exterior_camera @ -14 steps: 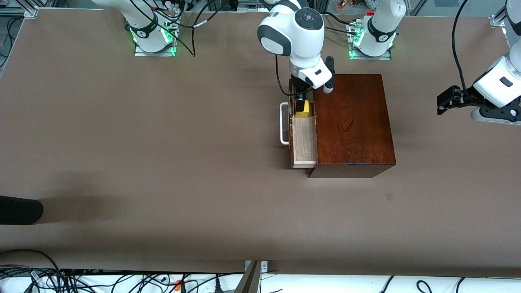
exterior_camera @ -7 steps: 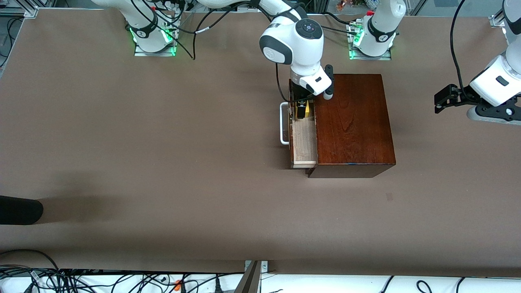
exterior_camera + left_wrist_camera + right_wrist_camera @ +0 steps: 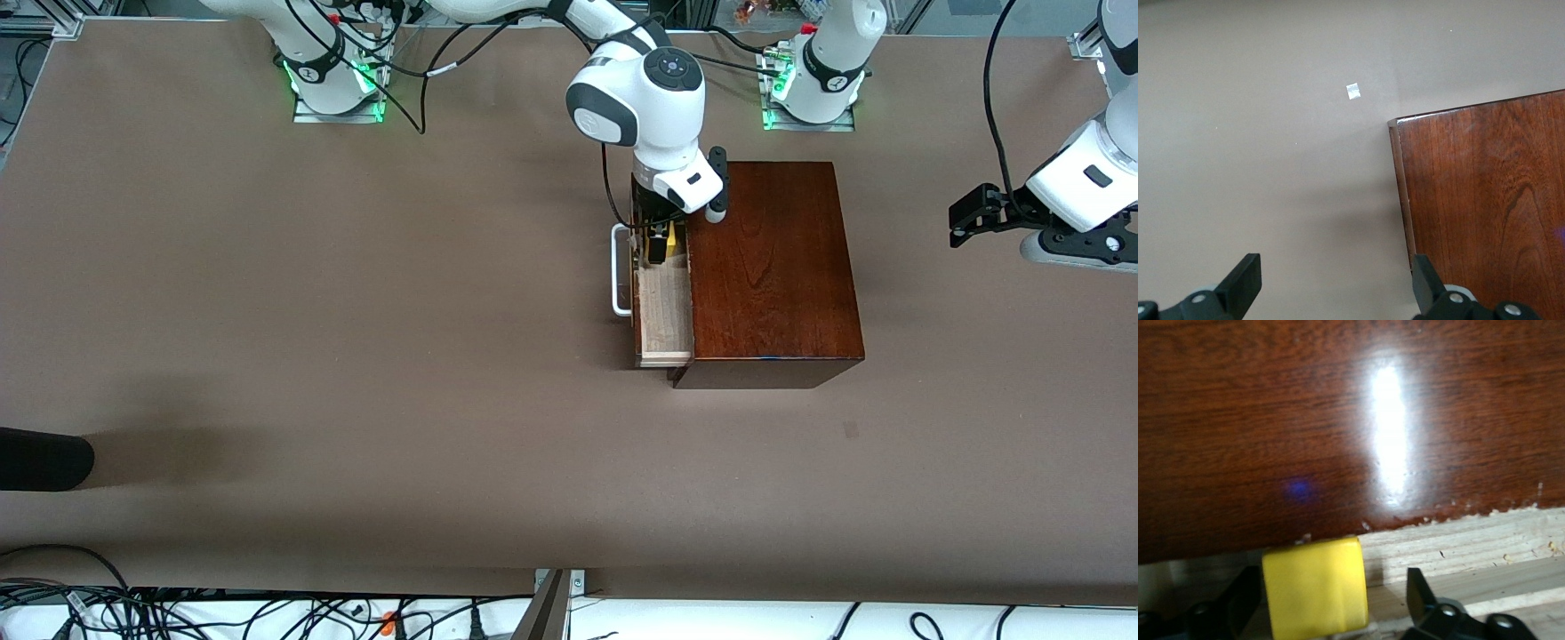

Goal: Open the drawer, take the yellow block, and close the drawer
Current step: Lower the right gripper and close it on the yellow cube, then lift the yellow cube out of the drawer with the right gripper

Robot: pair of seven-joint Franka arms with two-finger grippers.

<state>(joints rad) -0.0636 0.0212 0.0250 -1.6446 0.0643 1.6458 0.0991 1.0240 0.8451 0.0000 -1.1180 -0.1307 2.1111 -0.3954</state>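
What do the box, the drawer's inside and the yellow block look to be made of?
Box: dark reddish-brown wood, likely varnished; grain shows and a light glares off it in the right wrist view.
Drawer inside: pale, raw-looking wood with layered, chipped edges, possibly plywood.
Yellow block: smooth, evenly coloured; plastic or painted wood, unclear which.

a brown table (image 3: 356, 356) fills the scene; a small pale scrap, maybe tape, (image 3: 851, 429) lies on it nearer the front camera than the wooden box; a black rounded object (image 3: 40, 458) juts in at the front view's left edge; tangled cables (image 3: 178, 613) run along the near edge
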